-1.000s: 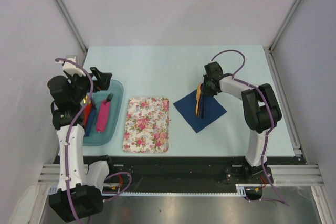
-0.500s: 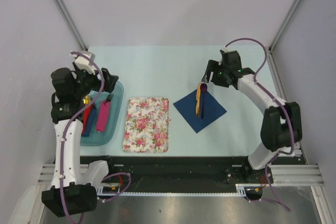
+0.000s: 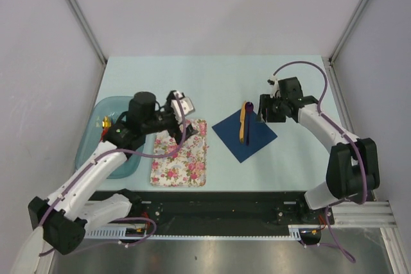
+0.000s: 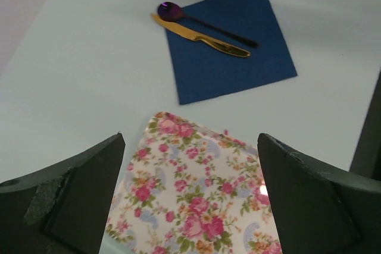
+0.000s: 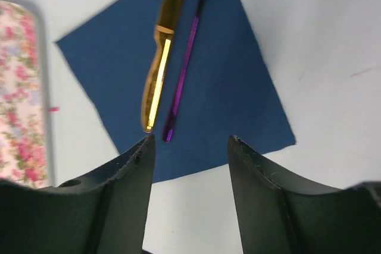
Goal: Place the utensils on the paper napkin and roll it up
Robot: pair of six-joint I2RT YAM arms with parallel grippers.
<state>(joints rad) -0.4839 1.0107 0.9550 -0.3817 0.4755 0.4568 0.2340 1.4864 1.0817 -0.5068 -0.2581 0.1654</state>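
Observation:
The navy paper napkin lies flat, right of centre. The gold utensil and the purple spoon lie side by side on it, the spoon bowl over the far corner. All three show in the left wrist view, napkin, gold utensil and spoon, and in the right wrist view, napkin, gold utensil and spoon. My right gripper is open and empty by the napkin's right edge. My left gripper is open and empty over the floral mat.
The pink-and-white floral mat lies left of the napkin. A teal tray stands at the far left, its contents mostly hidden by my left arm. Grey walls close in the table's left, right and back.
My left gripper swung right from the tray to above the floral mat. My right gripper left the utensils on the napkin, rose away, and now hovers by the napkin's right edge.

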